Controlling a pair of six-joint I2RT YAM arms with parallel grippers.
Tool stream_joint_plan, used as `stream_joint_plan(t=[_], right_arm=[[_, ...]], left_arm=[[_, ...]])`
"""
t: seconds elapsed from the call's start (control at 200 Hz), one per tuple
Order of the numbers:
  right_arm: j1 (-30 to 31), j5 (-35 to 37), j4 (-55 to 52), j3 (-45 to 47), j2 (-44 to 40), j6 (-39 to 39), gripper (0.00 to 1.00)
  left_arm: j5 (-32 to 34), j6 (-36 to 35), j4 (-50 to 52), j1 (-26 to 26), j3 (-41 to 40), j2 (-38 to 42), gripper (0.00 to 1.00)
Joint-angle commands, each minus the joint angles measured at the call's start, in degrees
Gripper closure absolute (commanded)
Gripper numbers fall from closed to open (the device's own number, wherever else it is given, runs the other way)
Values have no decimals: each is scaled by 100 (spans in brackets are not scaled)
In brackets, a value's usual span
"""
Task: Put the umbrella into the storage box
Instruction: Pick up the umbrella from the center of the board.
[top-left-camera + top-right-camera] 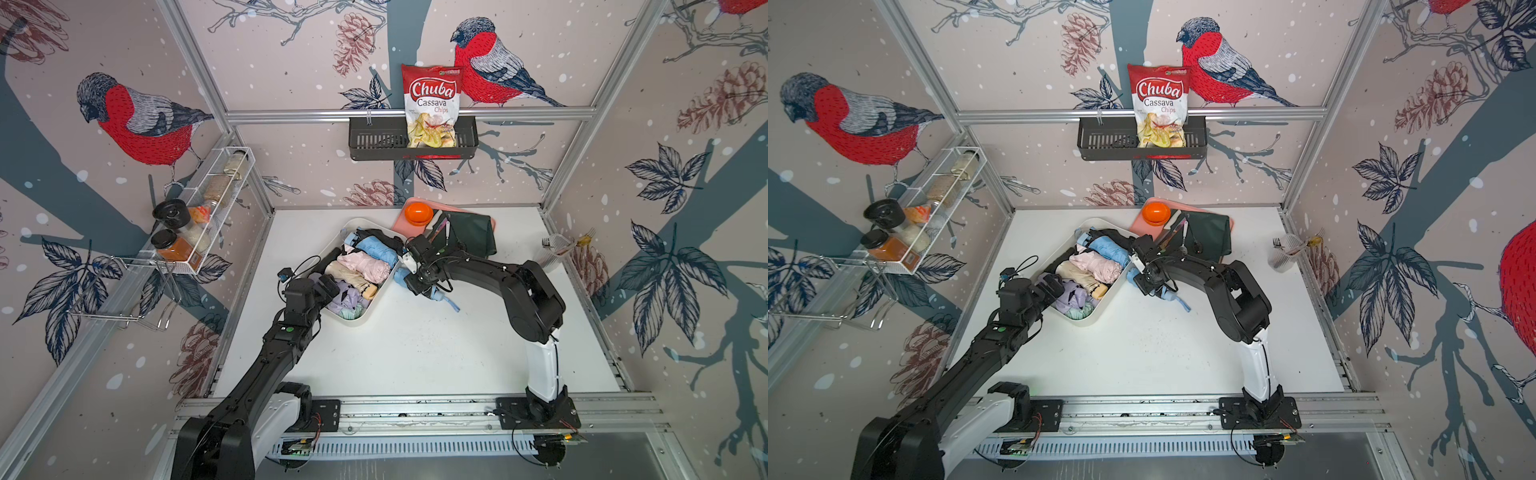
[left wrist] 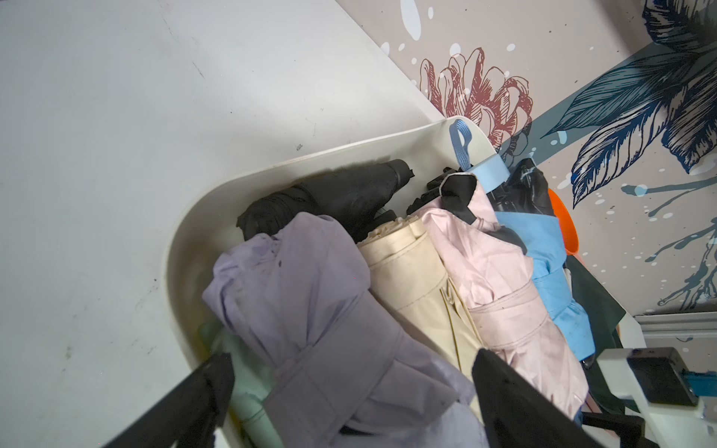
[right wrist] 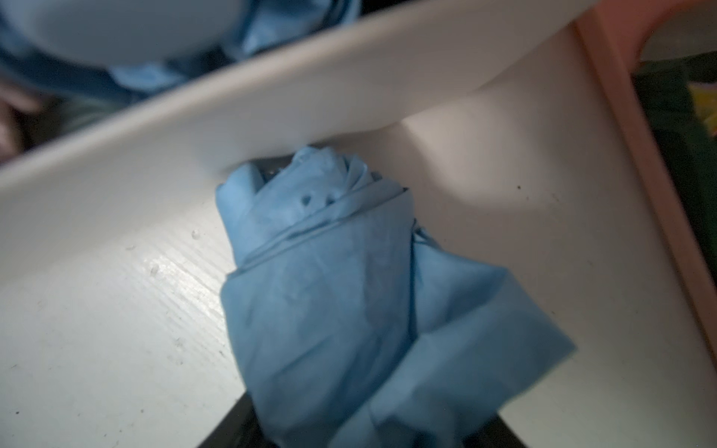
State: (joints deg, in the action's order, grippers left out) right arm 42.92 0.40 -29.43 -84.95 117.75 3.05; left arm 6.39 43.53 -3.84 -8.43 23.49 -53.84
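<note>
The light blue umbrella [image 3: 329,291] lies flat on the table [image 1: 415,353] outside the storage box [image 1: 352,321]. Its tip is against the box's wall and its long axis runs away toward the front right. The right gripper [image 3: 368,426], arm bent, straddles it with 2 fingers; whether it grips, I cannot tell. The left gripper [image 2: 351,360] hovers spread wide over the box.
</note>
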Motion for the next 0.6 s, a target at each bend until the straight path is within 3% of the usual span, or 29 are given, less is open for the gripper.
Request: stream_joint_plan(t=[0.0,0.24,0.595], right_arm=[[-2,12,-20,22,-58,3,52],[-284,-217,-4,44,-595,3,70],[-884,-1350,-11,-837,-1184,477,71]], left_arm=[[29,-10,-113,-1,7,23,0],[82,0,-82,-1,-14,66,1],[32,-35,-136,-1,-63,119,1]])
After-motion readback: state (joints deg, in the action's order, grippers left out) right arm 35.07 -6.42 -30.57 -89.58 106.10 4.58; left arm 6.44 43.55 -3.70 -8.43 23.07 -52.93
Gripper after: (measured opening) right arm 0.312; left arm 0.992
